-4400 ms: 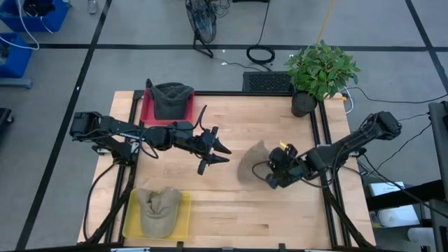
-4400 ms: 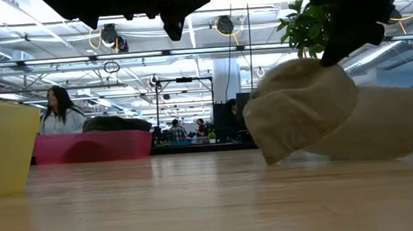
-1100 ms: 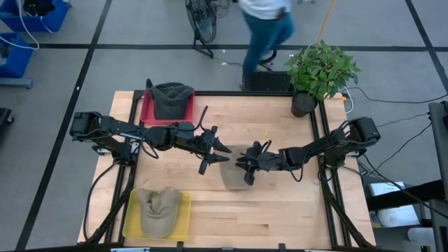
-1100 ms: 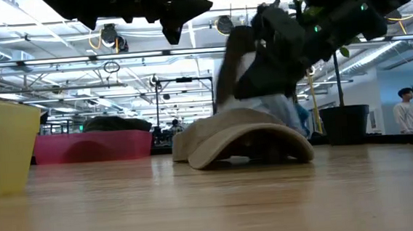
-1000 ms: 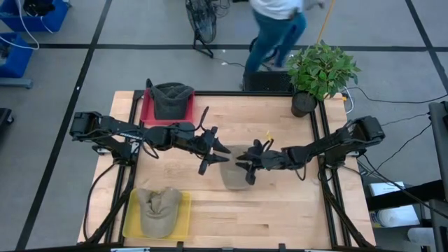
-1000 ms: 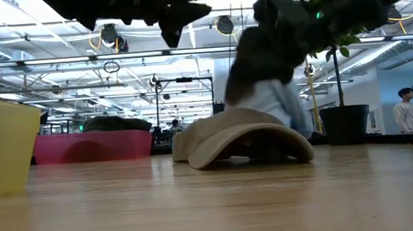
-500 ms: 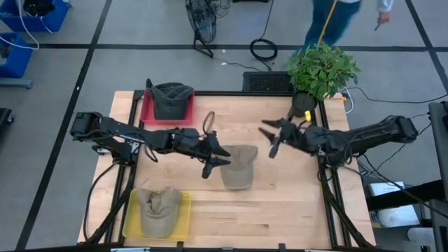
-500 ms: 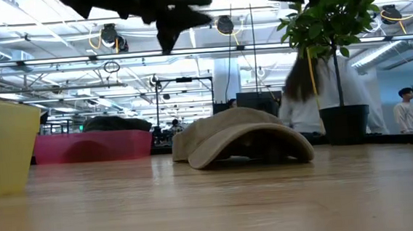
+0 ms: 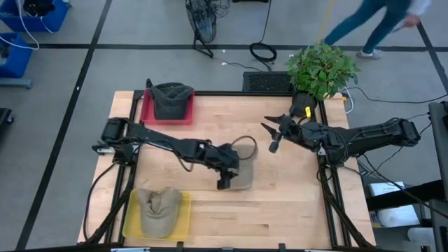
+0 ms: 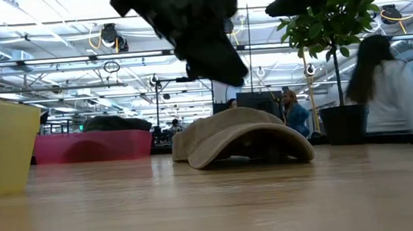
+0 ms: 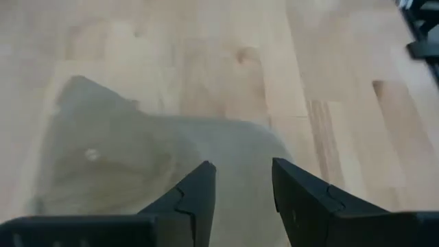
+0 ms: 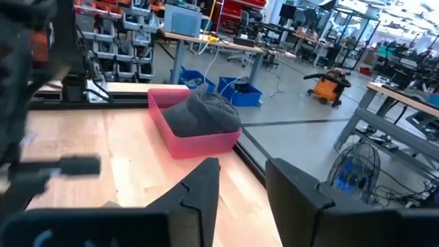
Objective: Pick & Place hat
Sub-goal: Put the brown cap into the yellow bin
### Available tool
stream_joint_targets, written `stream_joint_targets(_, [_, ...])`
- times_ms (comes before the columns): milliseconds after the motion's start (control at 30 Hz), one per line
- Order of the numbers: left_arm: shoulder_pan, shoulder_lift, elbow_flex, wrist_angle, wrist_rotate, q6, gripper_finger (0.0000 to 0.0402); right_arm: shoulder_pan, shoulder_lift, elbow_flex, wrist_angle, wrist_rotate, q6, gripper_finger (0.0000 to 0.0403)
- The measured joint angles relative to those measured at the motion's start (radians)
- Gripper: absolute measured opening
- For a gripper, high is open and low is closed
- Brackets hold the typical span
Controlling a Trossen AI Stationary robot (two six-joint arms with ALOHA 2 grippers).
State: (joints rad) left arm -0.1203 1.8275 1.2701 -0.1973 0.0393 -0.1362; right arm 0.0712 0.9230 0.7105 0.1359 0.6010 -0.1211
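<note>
A soft tan hat (image 9: 239, 168), domed, with a curved brim, lies on the pale, grained wooden table (image 9: 280, 203) near its middle. The left gripper (image 9: 225, 178) hangs directly over the hat; its wrist view shows two dark, angular fingers (image 11: 197, 195) parted with a gap between them, above the cloth (image 11: 137, 165) and gripping nothing. The right gripper (image 9: 271, 135) is well apart from the hat, towards the leafy potted plant (image 9: 318, 70); its fingers (image 12: 199, 189) stand apart with nothing between them.

From above, a red tray (image 9: 150, 112) holding a dark grey hat (image 9: 171, 98) sits at the table's far edge from the tan hat, and a yellow tray (image 9: 133, 222) with another tan hat (image 9: 157, 210) at the near edge. The low view alone shows the hollow under the tan hat's (image 10: 241, 136) brim and the left arm (image 10: 193, 29) dark above it, clear of the crown. A blurred person (image 10: 383, 85) passes in the room behind.
</note>
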Motion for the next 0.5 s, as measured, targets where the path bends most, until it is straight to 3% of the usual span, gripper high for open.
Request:
stream_joint_targets(233, [0.005,0.126,0.123,-0.127,-0.07,-0.004,0.0168,0.002,0.0,0.0,-0.019,0.0,0.0,0.01])
stream_joint_targets(333, [0.011,0.134,0.133,-0.153,-0.131,-0.013,0.019,0.002,0.0,0.0,-0.02,0.0,0.0,0.01])
stream_joint_targets(500, [0.02,0.13,0.133,-0.153,-0.138,-0.021,0.0224,0.002,0.0,0.0,-0.021,0.0,-0.007,0.01])
